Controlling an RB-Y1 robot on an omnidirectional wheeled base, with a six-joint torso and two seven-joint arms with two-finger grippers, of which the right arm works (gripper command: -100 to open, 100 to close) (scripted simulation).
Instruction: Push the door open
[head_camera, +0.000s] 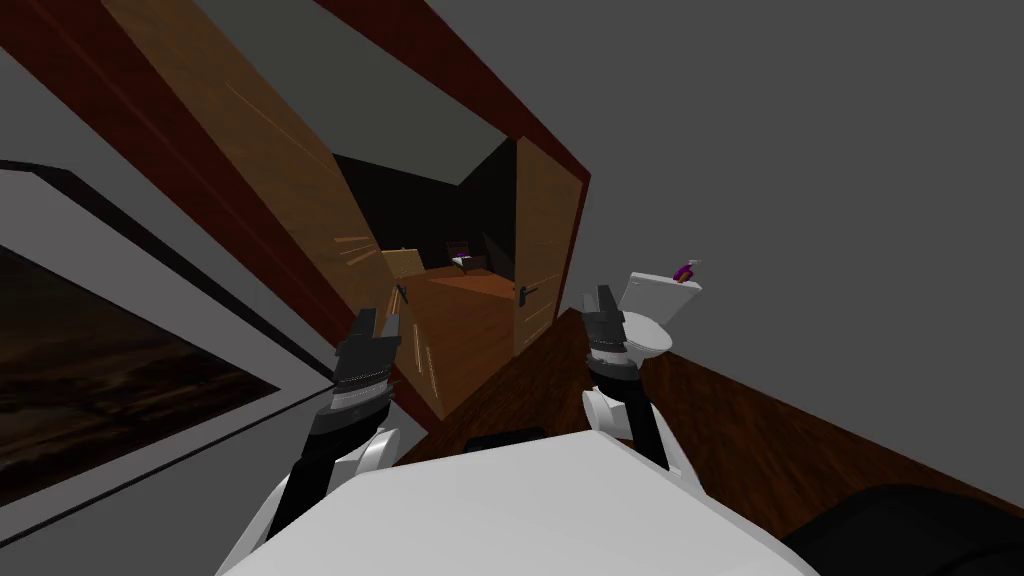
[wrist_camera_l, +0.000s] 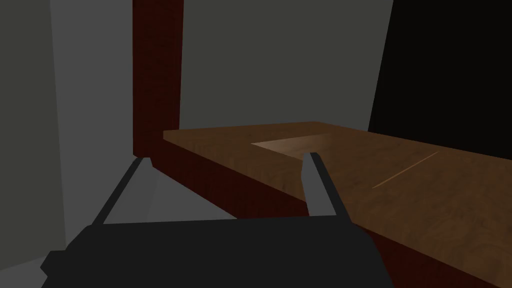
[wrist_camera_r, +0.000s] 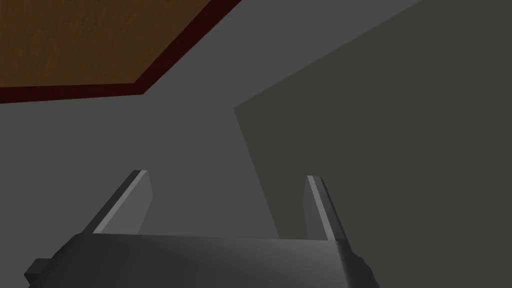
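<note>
The left hand (head_camera: 380, 322) is a dark, boxy block with two thin, light grey, blade-like fingers (wrist_camera_l: 317, 185) rising from it. Just behind the hand sits a ribbed dark cuff with a pale grey band, then a black forearm ending in a rounded white shell. The right hand (head_camera: 600, 300) is built alike, its fingers (wrist_camera_r: 320, 210) flat, grey and lighter along one edge.
</note>
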